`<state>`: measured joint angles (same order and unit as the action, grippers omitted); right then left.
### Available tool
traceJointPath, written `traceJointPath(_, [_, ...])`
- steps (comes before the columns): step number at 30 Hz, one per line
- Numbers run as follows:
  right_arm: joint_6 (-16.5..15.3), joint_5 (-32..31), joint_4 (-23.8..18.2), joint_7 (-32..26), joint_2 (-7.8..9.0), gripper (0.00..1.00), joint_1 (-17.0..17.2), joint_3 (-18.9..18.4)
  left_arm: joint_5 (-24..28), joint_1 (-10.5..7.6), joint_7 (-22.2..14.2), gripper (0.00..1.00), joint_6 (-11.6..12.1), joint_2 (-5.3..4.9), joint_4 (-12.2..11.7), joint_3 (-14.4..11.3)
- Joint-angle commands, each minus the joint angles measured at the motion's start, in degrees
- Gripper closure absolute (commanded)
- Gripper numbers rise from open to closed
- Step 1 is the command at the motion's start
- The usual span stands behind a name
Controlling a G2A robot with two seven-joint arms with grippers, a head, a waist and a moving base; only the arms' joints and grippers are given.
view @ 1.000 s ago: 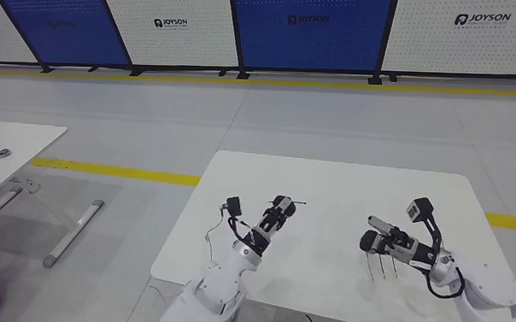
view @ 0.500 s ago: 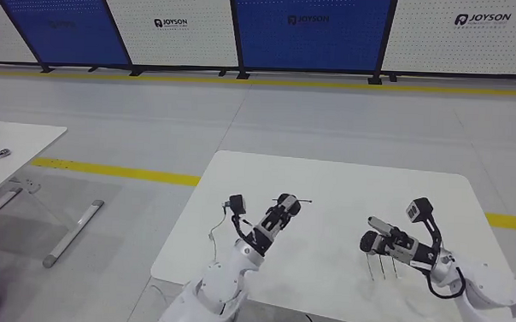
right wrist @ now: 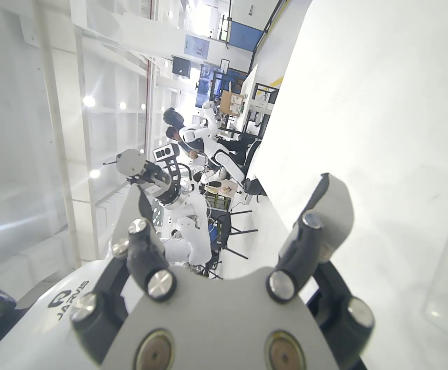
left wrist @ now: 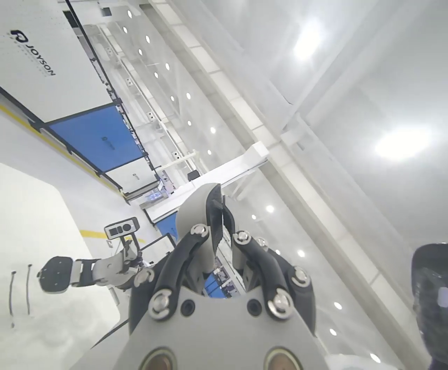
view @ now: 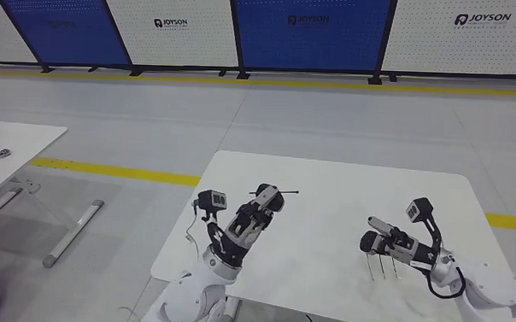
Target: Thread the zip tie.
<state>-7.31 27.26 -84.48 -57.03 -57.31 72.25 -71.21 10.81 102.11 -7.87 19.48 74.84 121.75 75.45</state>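
Observation:
My left gripper [view: 269, 196] is raised above the left half of the white table [view: 343, 174] and is shut on a thin black zip tie [view: 288, 193], whose ends stick out on both sides of the fingers. In the left wrist view the fingertips [left wrist: 214, 196] are pressed together and point up at the ceiling. The right wrist view shows that gripper [right wrist: 130, 164] far off, with the tie [right wrist: 109, 163] poking out. My right gripper [view: 371, 235] is held level, well above the table's right half, open [right wrist: 234, 199] and holding nothing. Three loose zip ties [view: 382, 268] lie below it.
The loose ties [left wrist: 28, 289] lie close to the table's near edge. A second white table [view: 10, 148] stands off to the left. Blue and white panels [view: 309, 30] line the far side, with a yellow floor line [view: 112, 170] in between.
My left arm has swung to the left and turned its wrist, carrying the zip tie a little left and higher. The right arm has stayed still.

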Motion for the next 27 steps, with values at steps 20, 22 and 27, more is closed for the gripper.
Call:
traceJointPath(20, [0.0,0.0,0.0,0.0,0.00,0.00,0.0,0.0,-19.6,-13.54,13.1,1.00,-11.9,1.82,-31.3,-10.5])
traceJointPath(22, [0.0,0.0,0.0,0.0,0.00,0.00,0.0,0.0,-18.5,-13.84,12.9,1.00,-11.3,1.93,-31.5,-10.9])
traceJointPath(27, [0.0,0.0,0.0,0.0,0.00,0.00,0.0,0.0,-12.5,-11.69,9.2,1.00,-6.5,1.48,-24.4,-8.6])
